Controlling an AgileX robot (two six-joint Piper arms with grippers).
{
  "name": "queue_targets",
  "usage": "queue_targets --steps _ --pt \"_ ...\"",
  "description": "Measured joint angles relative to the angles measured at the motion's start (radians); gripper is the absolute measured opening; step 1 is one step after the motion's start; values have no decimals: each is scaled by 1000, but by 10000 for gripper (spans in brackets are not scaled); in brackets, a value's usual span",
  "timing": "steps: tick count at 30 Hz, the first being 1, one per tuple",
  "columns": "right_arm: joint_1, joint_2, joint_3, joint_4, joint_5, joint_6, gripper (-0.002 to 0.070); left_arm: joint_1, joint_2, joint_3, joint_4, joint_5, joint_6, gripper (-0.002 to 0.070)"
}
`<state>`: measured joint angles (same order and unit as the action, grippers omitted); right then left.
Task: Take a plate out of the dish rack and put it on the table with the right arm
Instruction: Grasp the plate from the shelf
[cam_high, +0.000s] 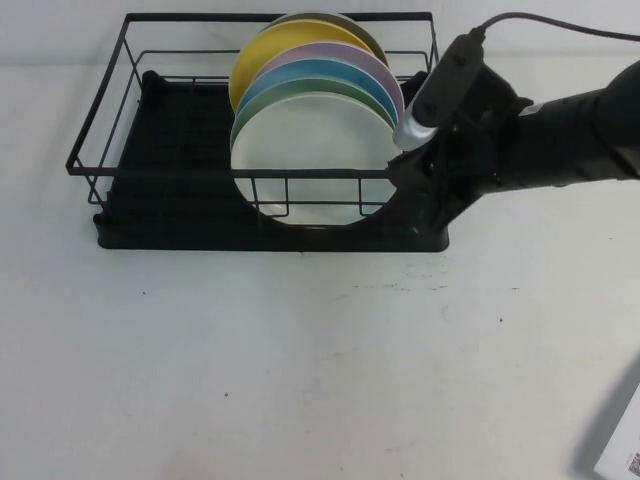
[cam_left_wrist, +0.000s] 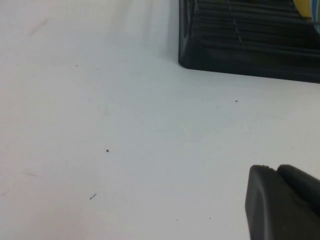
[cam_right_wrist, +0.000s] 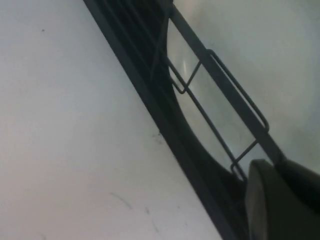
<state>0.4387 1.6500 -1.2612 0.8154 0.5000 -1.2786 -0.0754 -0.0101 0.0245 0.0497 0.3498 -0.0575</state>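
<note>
The black wire dish rack (cam_high: 160, 172) stands at the back of the white table (cam_high: 300, 360). Several plates stand on edge in it. The white plate (cam_high: 310, 150) is the front one, behind the front wires. My right arm reaches in from the right. My right gripper (cam_high: 402, 188) is low at the rack's front right corner, beside the white plate's right edge. In the right wrist view its fingers (cam_right_wrist: 282, 167) look shut and empty, next to the rack's wires (cam_right_wrist: 220, 85) and the plate (cam_right_wrist: 280, 55). My left gripper (cam_left_wrist: 276, 170) is shut and empty over bare table.
Behind the white plate stand mint-green (cam_high: 262, 103), light blue (cam_high: 320, 70), lilac (cam_high: 345, 52) and yellow (cam_high: 262, 50) plates. The rack's left half holds nothing. A white card (cam_high: 625, 450) lies at the table's front right edge. The rack's corner shows in the left wrist view (cam_left_wrist: 240, 55).
</note>
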Motion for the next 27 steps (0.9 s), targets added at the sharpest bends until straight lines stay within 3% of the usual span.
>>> queue_targets --steps 13,27 --pt "12 131 -145 0 -117 -98 221 0 0 0 0 0 0 -4" --pt "21 281 -310 -42 -148 -98 239 0 0 0 0 0 0 -4"
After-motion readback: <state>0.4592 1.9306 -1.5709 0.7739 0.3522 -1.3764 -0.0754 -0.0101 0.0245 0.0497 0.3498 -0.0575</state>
